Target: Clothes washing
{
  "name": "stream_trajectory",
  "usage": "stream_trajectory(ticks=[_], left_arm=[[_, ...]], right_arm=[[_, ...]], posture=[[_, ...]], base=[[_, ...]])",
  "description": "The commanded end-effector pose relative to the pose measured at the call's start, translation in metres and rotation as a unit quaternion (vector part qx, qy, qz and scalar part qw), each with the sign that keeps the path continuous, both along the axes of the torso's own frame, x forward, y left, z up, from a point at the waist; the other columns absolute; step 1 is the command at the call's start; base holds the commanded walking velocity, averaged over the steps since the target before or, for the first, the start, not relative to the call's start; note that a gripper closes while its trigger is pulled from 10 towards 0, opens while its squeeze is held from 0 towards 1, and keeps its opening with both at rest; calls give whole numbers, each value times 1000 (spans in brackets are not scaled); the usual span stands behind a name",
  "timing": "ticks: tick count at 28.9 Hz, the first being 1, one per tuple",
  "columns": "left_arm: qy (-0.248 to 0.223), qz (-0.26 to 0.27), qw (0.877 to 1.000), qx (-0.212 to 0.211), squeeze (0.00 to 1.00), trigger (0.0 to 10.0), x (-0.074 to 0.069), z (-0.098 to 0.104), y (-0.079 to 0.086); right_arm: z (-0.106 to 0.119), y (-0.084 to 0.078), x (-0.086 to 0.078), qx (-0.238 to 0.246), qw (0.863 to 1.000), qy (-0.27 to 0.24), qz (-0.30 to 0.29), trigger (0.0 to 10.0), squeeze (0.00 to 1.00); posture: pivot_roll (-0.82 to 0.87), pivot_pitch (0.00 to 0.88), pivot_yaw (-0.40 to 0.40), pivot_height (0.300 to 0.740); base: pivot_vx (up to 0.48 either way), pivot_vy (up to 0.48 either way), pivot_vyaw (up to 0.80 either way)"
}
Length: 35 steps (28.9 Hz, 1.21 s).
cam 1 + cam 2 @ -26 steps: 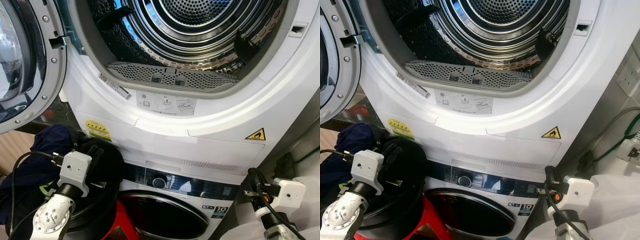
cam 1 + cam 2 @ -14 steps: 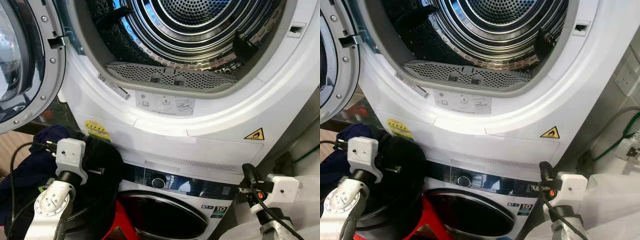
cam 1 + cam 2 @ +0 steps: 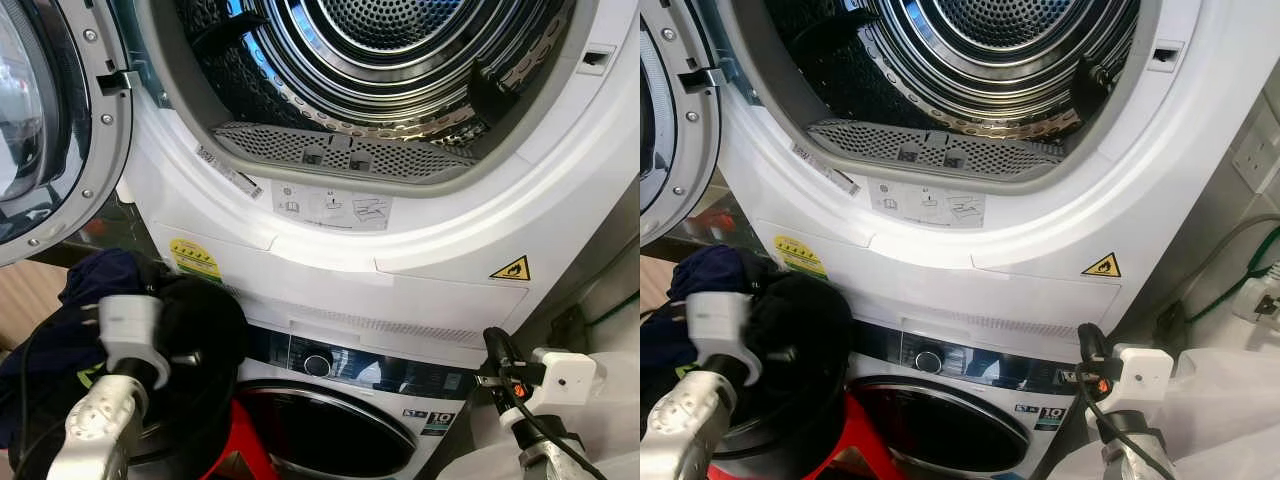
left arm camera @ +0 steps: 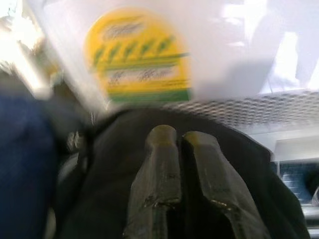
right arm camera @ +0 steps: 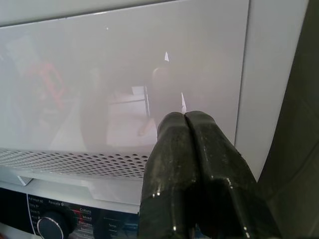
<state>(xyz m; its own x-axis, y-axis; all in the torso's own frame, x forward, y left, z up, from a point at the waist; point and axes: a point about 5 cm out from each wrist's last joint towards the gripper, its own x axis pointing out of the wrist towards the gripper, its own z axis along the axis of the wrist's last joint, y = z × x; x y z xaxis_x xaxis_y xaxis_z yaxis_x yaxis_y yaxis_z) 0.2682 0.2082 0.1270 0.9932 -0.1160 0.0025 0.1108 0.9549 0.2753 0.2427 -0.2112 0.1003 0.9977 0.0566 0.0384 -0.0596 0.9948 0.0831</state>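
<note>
— Fingers (image 4: 159, 174) of our left gripper (image 4: 180, 144), what do we see of them in the left wrist view?
— We see the two black fingers nearly closed, tips slightly apart, lying on a black crumpled garment (image 4: 114, 199). Whether any cloth is pinched between them, we cannot tell. Beyond the tips is the round yellow-and-green sticker (image 4: 139, 55) on the white front-loading dryer (image 4: 239, 40), with dark blue cloth (image 4: 22, 149) beside the black garment.
— And the right wrist view?
— Our right gripper (image 5: 187, 119) has its fingers clenched on nothing, tips just short of the dryer's glossy white panel, above the perforated vent strip (image 5: 75, 162).
— From the left eye view?
— The dryer's round steel drum (image 3: 370, 60) stands open, its glass-and-chrome door (image 3: 45, 120) swung aside. The black garment sits in a heap just below the sticker, against the dryer's lower front, with our left arm in front of it. Under the dryer is the washing machine with the black control strip (image 3: 370, 368) and a dark round door (image 3: 330, 430).
— The right eye view?
— Same scene; our right gripper hangs beside the dryer's lower corner, below the yellow triangular warning label (image 3: 1102, 266).
</note>
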Motion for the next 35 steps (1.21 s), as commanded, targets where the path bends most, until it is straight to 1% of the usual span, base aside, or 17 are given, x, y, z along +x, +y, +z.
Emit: stream_trajectory(ticks=[1, 4, 5, 8, 9, 10, 12, 15, 20, 22, 24, 27, 30, 31, 33, 34, 35], left_arm=[[-26, -14, 999, 45, 0, 10000, 1, 10, -6], [-49, -14, 996, 80, 0, 10000, 1, 18, -7], [-58, -4, 994, 96, 0, 10000, 2, 22, -5], [-61, 17, 992, 108, 0, 10000, 2, 24, -1], [-63, 43, 991, 107, 0, 10000, 2, 25, 5], [-60, 93, 990, 90, 1000, 10000, 1, 23, 15], [-59, 106, 989, 79, 1000, 10000, 0, 22, 18], [-67, 132, 988, 46, 1000, 10000, -3, 24, 22], [-68, 140, 987, 25, 1000, 10000, -2, 25, 22], [-73, 156, 985, 4, 1000, 10000, -2, 28, 24], [-73, 161, 984, 3, 1000, 10000, -2, 29, 26], [-73, 181, 981, -2, 1000, 10000, -2, 30, 31], [-68, 207, 976, -26, 1000, 10000, -4, 30, 40], [-70, 223, 972, -34, 1000, 10000, -5, 32, 46], [-71, 227, 970, -40, 1000, 10000, -5, 33, 49], [-67, 237, 967, -62, 1000, 10000, -5, 32, 51], [-65, 242, 966, -71, 1000, 10000, -5, 32, 52]], right_arm=[[-2, 1, 0, -3, 1000, 0, 0, 10000, 0], [-2, 1, 0, -2, 1000, 2, 1, 10000, 0], [-2, 1, 0, -3, 1000, 2, 1, 10000, 0], [-2, 1, 0, -3, 1000, 2, 1, 10000, 0], [-3, 0, 0, -4, 1000, 3, 1, 10000, 0], [-3, -1, 0, -4, 1000, 3, 0, 10000, 0], [-3, -1, 0, -4, 1000, 3, 0, 10000, 0], [-4, 0, 0, -5, 1000, 6, 0, 10000, 0], [-5, 0, 0, -5, 1000, 6, 0, 10000, 0], [-5, -1, 1, -6, 1000, 7, -1, 10000, 0], [-6, -1, 1, -6, 1000, 7, -1, 10000, 0], [-6, -2, 1, -6, 1000, 8, -2, 10000, 0], [-7, -1, 1, -6, 1000, 9, -2, 10000, 0], [-8, -1, 1, -6, 1000, 9, -2, 10000, 0], [-8, -1, 1, -6, 1000, 10, -2, 10000, 0], [-9, -1, 2, -6, 1000, 11, -2, 10000, 0], [-9, -1, 2, -6, 1000, 11, -2, 10000, 0]], posture=[[-41, 61, 22, 740], [-42, 62, 22, 740], [-41, 62, 22, 740], [-41, 62, 22, 740], [-38, 65, 23, 740], [-37, 65, 23, 740], [-36, 66, 24, 740], [-34, 68, 24, 740], [-32, 66, 24, 740], [-31, 66, 24, 740], [-31, 66, 24, 740], [-30, 67, 26, 740], [-29, 67, 28, 740], [-26, 67, 28, 740], [-25, 67, 28, 740], [-23, 65, 29, 740], [-23, 65, 29, 740]], base=[[0, 0, 0], [0, 0, 0], [0, 0, 0], [0, 0, 0], [0, 0, 0], [0, 0, 0], [0, 0, 0], [0, 0, 0], [0, 0, 0], [0, 0, 0], [0, 0, 0], [0, 0, 0], [0, 0, 0], [0, 0, 0], [0, 0, 0], [0, 0, 0], [0, 0, 0]])
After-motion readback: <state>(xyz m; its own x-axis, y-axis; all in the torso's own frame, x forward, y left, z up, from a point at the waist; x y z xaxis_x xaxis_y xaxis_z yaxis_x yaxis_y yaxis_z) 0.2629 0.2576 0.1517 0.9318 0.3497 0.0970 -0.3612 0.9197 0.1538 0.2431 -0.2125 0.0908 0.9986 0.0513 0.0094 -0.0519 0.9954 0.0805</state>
